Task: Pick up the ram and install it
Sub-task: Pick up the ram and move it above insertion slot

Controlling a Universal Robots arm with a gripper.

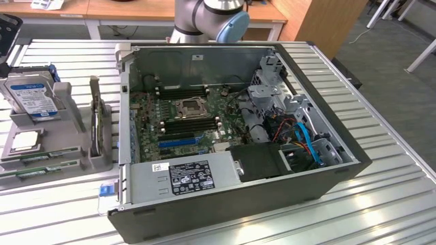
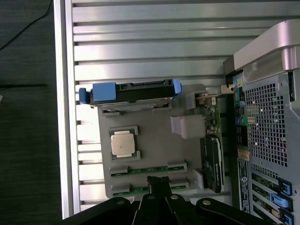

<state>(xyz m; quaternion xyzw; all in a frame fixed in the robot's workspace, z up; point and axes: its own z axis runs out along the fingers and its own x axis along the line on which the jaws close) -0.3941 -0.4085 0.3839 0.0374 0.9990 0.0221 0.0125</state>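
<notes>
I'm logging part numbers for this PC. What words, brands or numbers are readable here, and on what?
Nothing can be read as text.
Black label on the power supply: print too small.
White sticker beside it: too small.
Hard drive label: blurred.
Sticker on the case's rear panel: too small.

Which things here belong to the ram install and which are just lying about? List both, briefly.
Job in hand:
- ram sticks in the grey tray
- pincer, shut, close by them
- black memory slots
- open computer case

Lying about:
- hard drive
- processor chip
- graphics card
- power supply
</notes>
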